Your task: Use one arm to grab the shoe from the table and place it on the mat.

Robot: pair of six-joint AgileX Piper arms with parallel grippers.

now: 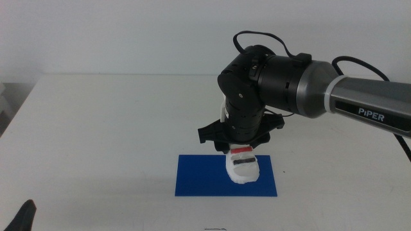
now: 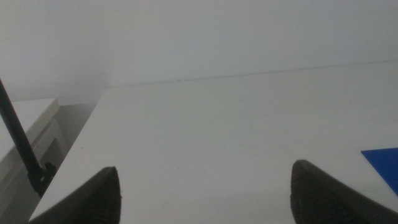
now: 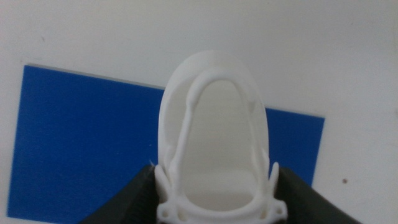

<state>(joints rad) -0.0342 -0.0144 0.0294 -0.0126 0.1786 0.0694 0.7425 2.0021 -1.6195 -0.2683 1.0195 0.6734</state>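
The black and grey arm (image 1: 302, 83) reaches in from the right, and its right gripper (image 1: 240, 149) points down over the dark-blue mat (image 1: 199, 176). The small white shoe (image 1: 243, 167), with a red and a black strap showing, hangs below the jaws above the mat's right half. In the right wrist view the right gripper (image 3: 219, 186) is shut on the shoe (image 3: 214, 118), a dark jaw pressing each side, with the mat (image 3: 74, 137) beneath. Whether the sole touches the mat I cannot tell. The left gripper (image 2: 205, 177) stands open with nothing in it, and its tip (image 1: 26, 215) shows at the bottom left corner.
The white table (image 1: 115, 128) stretches bare to the left and behind the mat. A corner of the mat (image 2: 382, 162) shows in the left wrist view. The table's left edge (image 2: 81, 143) drops off beside a white ledge and a black pole (image 2: 18, 143).
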